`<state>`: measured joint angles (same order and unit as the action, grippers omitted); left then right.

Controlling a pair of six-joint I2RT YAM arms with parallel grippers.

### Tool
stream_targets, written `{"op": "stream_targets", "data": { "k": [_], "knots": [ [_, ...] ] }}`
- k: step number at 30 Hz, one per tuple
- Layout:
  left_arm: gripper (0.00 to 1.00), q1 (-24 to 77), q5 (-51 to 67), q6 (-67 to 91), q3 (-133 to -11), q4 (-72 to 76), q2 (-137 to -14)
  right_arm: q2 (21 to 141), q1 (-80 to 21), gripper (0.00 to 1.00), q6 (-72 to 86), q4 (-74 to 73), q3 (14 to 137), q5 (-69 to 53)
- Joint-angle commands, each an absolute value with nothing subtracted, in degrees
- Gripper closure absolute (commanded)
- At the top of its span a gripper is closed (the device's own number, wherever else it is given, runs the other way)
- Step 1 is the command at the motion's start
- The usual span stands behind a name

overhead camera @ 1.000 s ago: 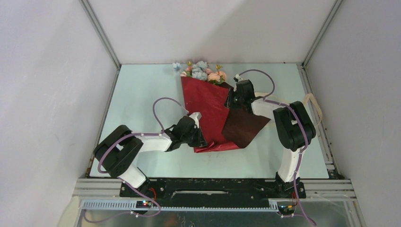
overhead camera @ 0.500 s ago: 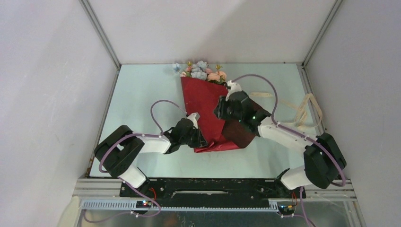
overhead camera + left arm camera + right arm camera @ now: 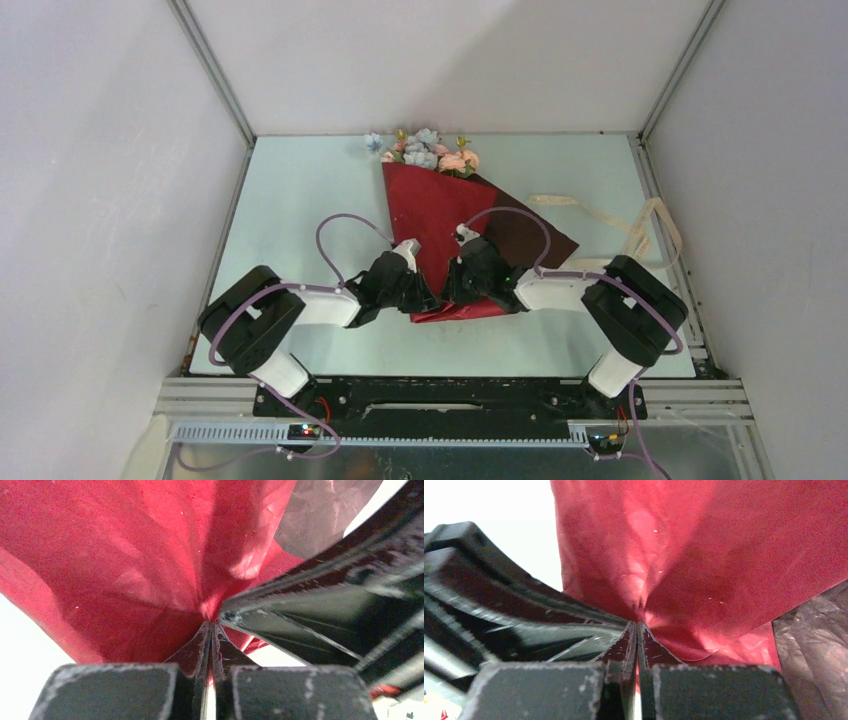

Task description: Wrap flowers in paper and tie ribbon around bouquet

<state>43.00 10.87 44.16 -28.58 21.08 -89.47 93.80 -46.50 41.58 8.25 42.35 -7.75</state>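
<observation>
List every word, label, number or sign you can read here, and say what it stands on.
None: no readable text in any view.
The paper, the flowers and the ribbon carry no print.
The lights by the left arm's base are plain dots, too small to show any marking.

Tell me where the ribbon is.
In the top view, the ribbon lies loose on the table, at its far right, just right of the paper.
</observation>
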Motion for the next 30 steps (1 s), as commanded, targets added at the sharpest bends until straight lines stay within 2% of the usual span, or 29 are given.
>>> {"op": "stream_targets", "data": {
  "k": [1, 8, 14, 21, 26, 30],
  "knots": [
    [0.93, 43.6, 10.7, 44.3, -26.9, 16.0, -88.0, 97.2, -46.0, 1.0, 44.8, 11.6, 41.7, -7.8],
    [0.84, 43.5, 9.2, 44.3, -26.2, 11.1, -80.7, 99.4, -46.6, 1.0, 47.2, 11.0, 37.0, -5.1],
    [0.8, 43.4, 8.5, 43.7, -24.4, 8.2, -75.1, 100.5, -46.9, 1.0, 48.5, 12.1, 34.1, -4.8],
    [0.81, 42.4, 8.5, 44.9, -20.0, 7.8, -78.1, 99.9, -46.9, 1.0, 47.8, 11.8, 33.8, -4.6],
    [0.9, 40.4, 7.9, 45.9, -19.0, 6.4, -80.7, 99.3, -46.5, 1.0, 47.1, 10.8, 33.6, -4.0],
    [0.88, 39.7, 7.2, 46.7, -19.4, 4.6, -76.1, 98.8, -46.3, 1.0, 46.3, 11.0, 33.5, -4.0]
  ]
}}
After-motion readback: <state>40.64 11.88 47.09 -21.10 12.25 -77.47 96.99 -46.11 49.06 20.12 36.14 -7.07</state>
